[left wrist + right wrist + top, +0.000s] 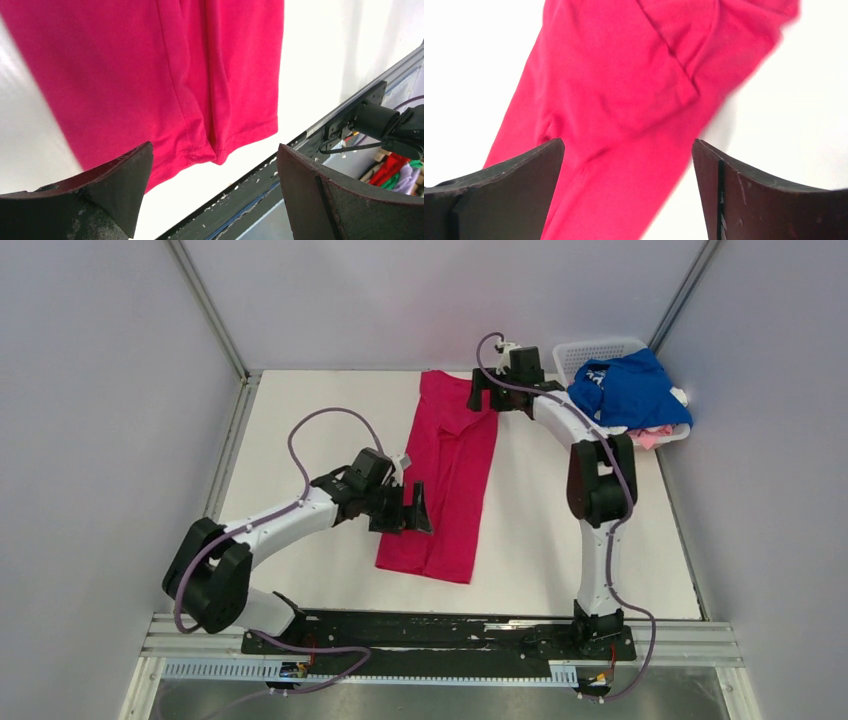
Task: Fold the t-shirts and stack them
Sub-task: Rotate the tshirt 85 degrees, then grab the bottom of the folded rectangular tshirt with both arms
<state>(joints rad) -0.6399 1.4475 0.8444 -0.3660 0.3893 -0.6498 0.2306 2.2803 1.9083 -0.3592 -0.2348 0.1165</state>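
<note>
The magenta t-shirt (pixel 447 480) lies flat on the table (pixel 300 430), folded lengthwise into a long strip. The left claw (pixel 415 508) hangs over the shirt's near left edge, jaws spread wide, gripping nothing. The right claw (pixel 485 398) hangs over the shirt's far right corner, likewise spread and empty. Right of the shirt's far end, the blue t-shirt (pixel 630 390) is heaped on the basket (pixel 590 348).
</note>
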